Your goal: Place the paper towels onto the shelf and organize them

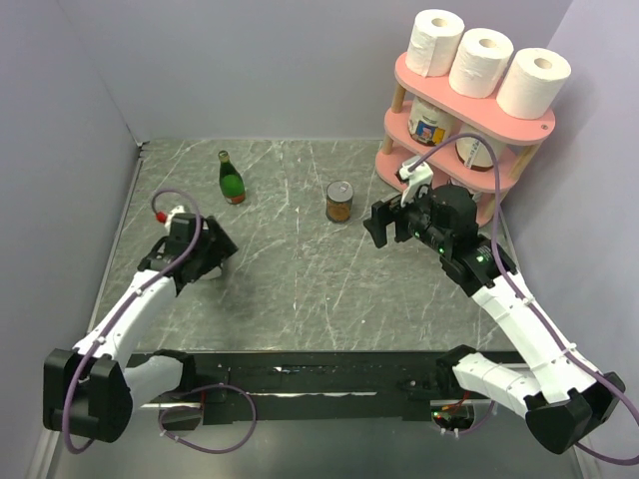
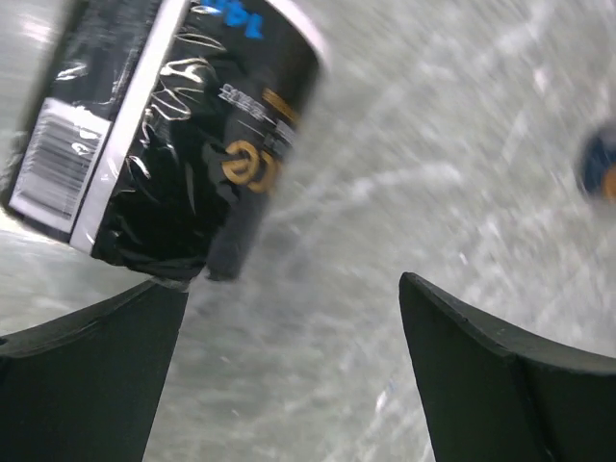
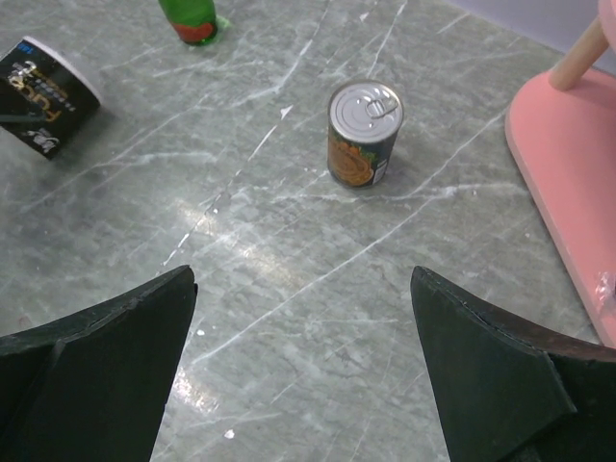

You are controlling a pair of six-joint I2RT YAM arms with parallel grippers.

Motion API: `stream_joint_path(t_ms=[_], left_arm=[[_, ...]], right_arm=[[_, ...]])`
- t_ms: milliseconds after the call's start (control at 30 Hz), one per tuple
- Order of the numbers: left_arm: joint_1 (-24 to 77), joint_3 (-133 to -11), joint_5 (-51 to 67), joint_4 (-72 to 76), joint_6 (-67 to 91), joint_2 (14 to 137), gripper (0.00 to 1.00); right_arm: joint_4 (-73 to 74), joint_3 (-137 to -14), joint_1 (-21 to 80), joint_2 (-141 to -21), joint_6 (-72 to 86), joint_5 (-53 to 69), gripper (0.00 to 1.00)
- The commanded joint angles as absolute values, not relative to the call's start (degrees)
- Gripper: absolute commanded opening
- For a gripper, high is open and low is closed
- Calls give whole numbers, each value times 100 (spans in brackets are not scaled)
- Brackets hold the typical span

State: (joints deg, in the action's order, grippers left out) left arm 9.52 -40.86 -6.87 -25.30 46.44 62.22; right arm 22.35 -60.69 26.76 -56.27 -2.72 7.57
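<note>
Grey marbled bench, pale lilac walls. The left fingers and right fingers both gape wide, holding nothing. Three paper towels line the top board of the shelf, beyond the right fingers. A black cup (barcode, gold emblem, lettering unreadable) is just ahead of the left fingers.

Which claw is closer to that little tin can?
Right. The right gripper hovers just beside the tin can; the left gripper is far off on its other side.

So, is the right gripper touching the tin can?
Apart. The right wrist view shows bare table between the open right gripper and the tin can.
</note>
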Motion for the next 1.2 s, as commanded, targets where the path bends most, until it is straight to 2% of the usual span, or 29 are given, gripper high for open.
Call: stream_joint_path(t_ms=[0,133,200,467,667,800,967,1167], left_arm=[[1406,-4569,-843,-2477,4747,6064,97],[1398,-5271,-1554,-2847,4264,6143,99],[1249,-5466,-1854,-2909,4009,6414,96],[554,-6126,-1740,-2901,3428,7681,98],[-351,-6363,-1336,-3243,3234,8525,98],[-378,-5838,-1117,-3015,3331,8176,99],[-264,-4976,-231,-2612,3919,7551,98],[430,-4140,280,-1970,4631,6742,98]], right_arm=[[2109,-5942,2725,-5546,-88,703,100],[2022,-5836,2725,-5546,-9,721,100],[1986,-5801,2733,-5520,-17,721,100],[2171,-5801,2733,-5537,-26,773,100],[2224,-5713,2733,-5388,-79,914,100],[2110,-5625,2751,-5309,-44,949,99],[2127,-5721,2742,-5467,210,993,99],[1338,-5187,3128,-5361,246,1090,96]])
